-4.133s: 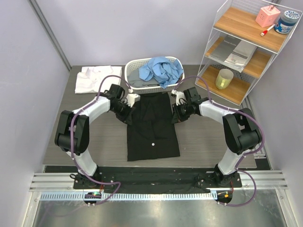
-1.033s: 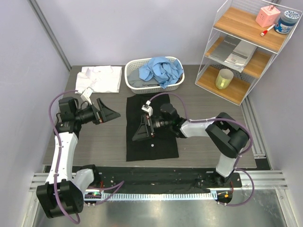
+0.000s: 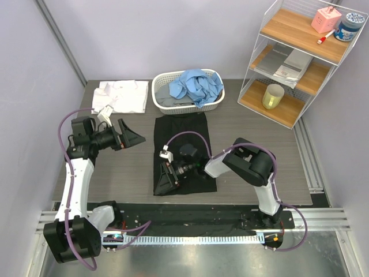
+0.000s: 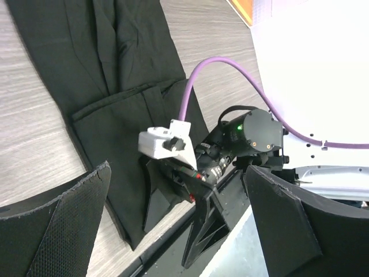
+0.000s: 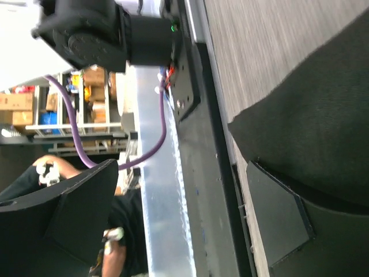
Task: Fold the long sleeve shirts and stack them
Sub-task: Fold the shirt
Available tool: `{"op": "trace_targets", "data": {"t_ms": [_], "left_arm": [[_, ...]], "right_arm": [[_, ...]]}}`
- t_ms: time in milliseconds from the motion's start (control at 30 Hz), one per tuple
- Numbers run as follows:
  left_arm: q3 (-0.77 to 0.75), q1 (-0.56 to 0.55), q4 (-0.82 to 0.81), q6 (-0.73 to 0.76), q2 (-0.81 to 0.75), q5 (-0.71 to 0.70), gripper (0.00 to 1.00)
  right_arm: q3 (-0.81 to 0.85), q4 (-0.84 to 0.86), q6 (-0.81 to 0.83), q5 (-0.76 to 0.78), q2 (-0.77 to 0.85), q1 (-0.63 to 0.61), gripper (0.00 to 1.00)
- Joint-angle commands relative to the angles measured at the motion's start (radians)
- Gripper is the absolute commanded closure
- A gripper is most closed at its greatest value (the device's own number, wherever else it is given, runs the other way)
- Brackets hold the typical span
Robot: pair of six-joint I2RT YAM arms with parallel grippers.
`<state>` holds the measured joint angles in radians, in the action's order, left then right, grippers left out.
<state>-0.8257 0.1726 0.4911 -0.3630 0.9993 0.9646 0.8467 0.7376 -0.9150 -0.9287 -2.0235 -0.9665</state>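
A black long sleeve shirt (image 3: 187, 144) lies folded into a long rectangle in the middle of the table; it also shows in the left wrist view (image 4: 109, 63) and the right wrist view (image 5: 314, 124). My right gripper (image 3: 165, 180) is open and low at its near left corner, one finger (image 5: 277, 216) against the cloth edge, nothing held. My left gripper (image 3: 130, 138) hangs open above the bare table left of the shirt, facing the right gripper (image 4: 193, 222). A white shirt (image 3: 121, 96) lies at the back left. A light blue shirt (image 3: 197, 85) is heaped in the basket.
The white slatted basket (image 3: 163, 92) stands behind the black shirt. A wire shelf (image 3: 288, 109) at the back right holds a yellow cup (image 3: 273, 96), papers and small items. A black strip and metal rail (image 3: 190, 216) run along the near edge.
My right gripper has slid along the black shirt toward the near edge, reaching its front left corner. The left arm has risen. Both grippers have opened.
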Motion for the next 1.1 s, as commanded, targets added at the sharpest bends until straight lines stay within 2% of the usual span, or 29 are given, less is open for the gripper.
{"op": "trace_targets", "data": {"t_ms": [0,67,100,200,233,300,333,367,433,500,567,700,800,900,967,1067], "left_arm": [[-0.062,0.005,0.013,0.03,0.002,-0.009,0.0],[-0.069,0.007,0.018,0.042,0.004,-0.01,0.0],[-0.072,0.005,0.024,0.045,0.005,-0.009,0.0],[-0.081,0.005,0.024,0.058,0.012,0.013,0.0],[-0.082,0.005,0.024,0.062,0.016,0.016,0.0],[-0.082,0.004,0.029,0.075,0.025,0.016,0.0],[-0.079,0.004,0.027,0.081,0.03,0.016,0.0],[-0.078,0.001,0.018,0.088,0.033,0.017,0.0],[-0.073,-0.007,0.01,0.099,0.039,0.016,0.0],[-0.072,-0.018,-0.003,0.102,0.044,0.005,0.0],[-0.078,-0.028,-0.009,0.101,0.058,-0.003,0.0],[-0.09,-0.035,-0.017,0.11,0.076,-0.01,0.0],[-0.089,-0.035,-0.022,0.113,0.09,-0.015,0.0],[-0.079,-0.038,-0.034,0.111,0.104,-0.021,0.0],[-0.075,-0.041,-0.057,0.107,0.105,-0.02,0.0],[-0.064,-0.045,-0.069,0.105,0.116,-0.014,0.0]], "right_arm": [[-0.02,0.138,-0.066,0.018,-0.034,0.011,0.0],[-0.003,0.117,-0.077,0.005,0.018,0.02,0.0],[-0.001,0.091,-0.071,-0.001,0.093,0.026,0.0],[-0.026,-0.106,0.057,-0.057,0.269,0.074,0.0],[-0.024,-0.33,0.208,-0.094,0.296,0.093,0.0],[-0.002,-0.647,0.45,-0.168,0.351,0.184,0.0],[0.012,-0.999,0.617,-0.186,0.353,0.219,0.0],[0.05,-1.171,0.91,-0.2,0.345,0.292,0.0],[0.087,-1.539,1.216,-0.237,0.301,0.339,0.0],[0.095,-1.555,1.225,-0.317,0.29,0.403,0.0],[0.074,-1.571,1.223,-0.302,0.278,0.41,0.0],[0.018,-1.535,1.147,-0.325,0.264,0.506,0.0],[-0.024,-1.552,1.124,-0.322,0.33,0.519,0.0],[-0.141,-1.307,0.87,-0.208,0.485,0.515,0.0],[-0.153,-1.258,0.849,-0.17,0.5,0.515,0.0],[-0.129,-1.271,0.886,-0.197,0.424,0.515,0.0]]}}
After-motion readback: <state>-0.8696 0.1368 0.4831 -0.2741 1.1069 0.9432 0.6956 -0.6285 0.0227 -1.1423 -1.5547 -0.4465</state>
